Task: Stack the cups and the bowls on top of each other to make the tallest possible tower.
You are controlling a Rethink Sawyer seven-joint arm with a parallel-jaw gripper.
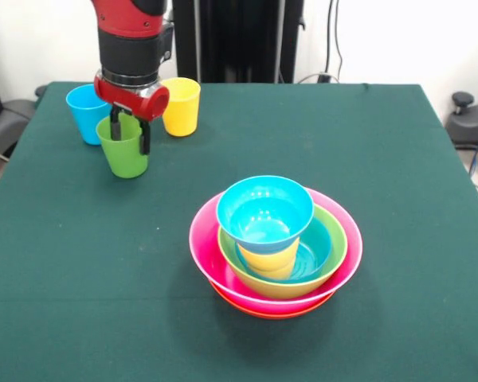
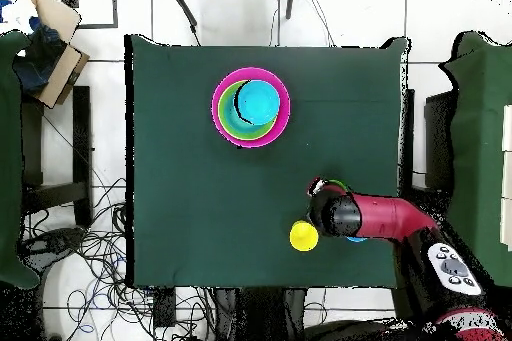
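Front view: pincer (image 1: pixel 131 131) straddles the green cup's (image 1: pixel 125 149) right rim, one finger inside and one outside, not gripping it on the counter (image 1: pixel 80 263). Blue cup (image 1: pixel 85 111) sits left, yellow cup (image 1: pixel 182 105) right. Tower (image 1: pixel 275 247) stands nearer, toward the right.

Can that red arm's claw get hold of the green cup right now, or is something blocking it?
Probably yes. The gripper is already down at the green cup, with one finger inside its rim and one outside. The light blue cup and yellow cup stand close by but do not seem to block it.
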